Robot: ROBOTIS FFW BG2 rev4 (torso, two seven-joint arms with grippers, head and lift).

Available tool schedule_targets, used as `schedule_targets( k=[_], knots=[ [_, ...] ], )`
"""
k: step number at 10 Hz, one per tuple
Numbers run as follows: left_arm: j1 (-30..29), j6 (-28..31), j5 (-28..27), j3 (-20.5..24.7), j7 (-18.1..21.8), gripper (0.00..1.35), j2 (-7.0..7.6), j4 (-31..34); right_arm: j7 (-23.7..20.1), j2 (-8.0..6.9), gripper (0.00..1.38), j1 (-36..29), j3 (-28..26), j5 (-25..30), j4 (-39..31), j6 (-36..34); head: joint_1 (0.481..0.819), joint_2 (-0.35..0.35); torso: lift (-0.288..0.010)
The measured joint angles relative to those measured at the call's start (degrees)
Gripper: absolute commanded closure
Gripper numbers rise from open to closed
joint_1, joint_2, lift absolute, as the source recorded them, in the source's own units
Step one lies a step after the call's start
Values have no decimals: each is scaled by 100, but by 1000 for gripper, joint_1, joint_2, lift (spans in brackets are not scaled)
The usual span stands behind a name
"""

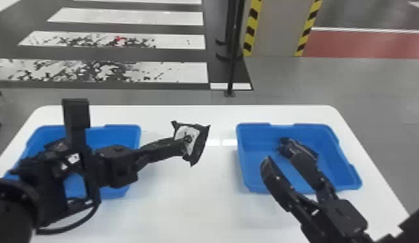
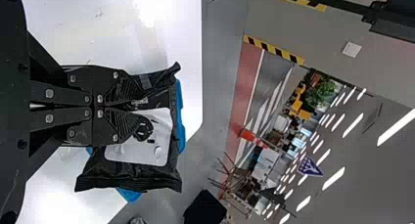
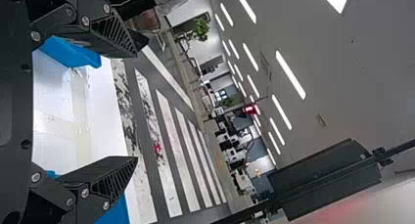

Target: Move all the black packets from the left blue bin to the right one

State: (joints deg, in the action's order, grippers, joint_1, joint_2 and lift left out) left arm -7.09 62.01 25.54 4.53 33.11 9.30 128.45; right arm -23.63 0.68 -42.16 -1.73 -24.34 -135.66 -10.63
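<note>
In the head view my left gripper [image 1: 183, 147] is shut on a black packet [image 1: 199, 145] with a white label, held above the table between the two bins. The left wrist view shows the same packet [image 2: 132, 175] pinched by the left gripper [image 2: 139, 106]. Above the right blue bin [image 1: 257, 181], my right gripper [image 1: 284, 166] stands open; its fingers are spread wide in the right wrist view too, where the right gripper [image 3: 137, 104] has nothing between them. A dark packet [image 1: 309, 150] lies in the right bin, partly behind a finger. Dark packets [image 1: 55, 145] show in the left blue bin [image 1: 121, 129], largely hidden by the left arm.
Both bins stand on a white table [image 1: 186, 206], with a strip of tabletop between them. Behind the table's far edge stands a thin black post [image 1: 232, 64] on the floor.
</note>
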Motion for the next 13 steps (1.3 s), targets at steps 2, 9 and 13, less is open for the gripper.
schedule_targets(
  k=[2, 9, 13],
  knots=[
    [89, 0, 29, -318, -7, 1202, -10, 0, -134, 76, 311, 238, 240, -42, 90, -140, 695, -65, -140],
    [175, -58, 153, -929, -7, 1202, -58, 0, -282, 143, 783, 933, 643, -45, 658, -527, 695, -77, -140],
    [148, -89, 187, -902, -11, 1200, -64, 0, -182, 143, 1277, 890, 641, -111, 654, -541, 695, -81, -140]
  ],
)
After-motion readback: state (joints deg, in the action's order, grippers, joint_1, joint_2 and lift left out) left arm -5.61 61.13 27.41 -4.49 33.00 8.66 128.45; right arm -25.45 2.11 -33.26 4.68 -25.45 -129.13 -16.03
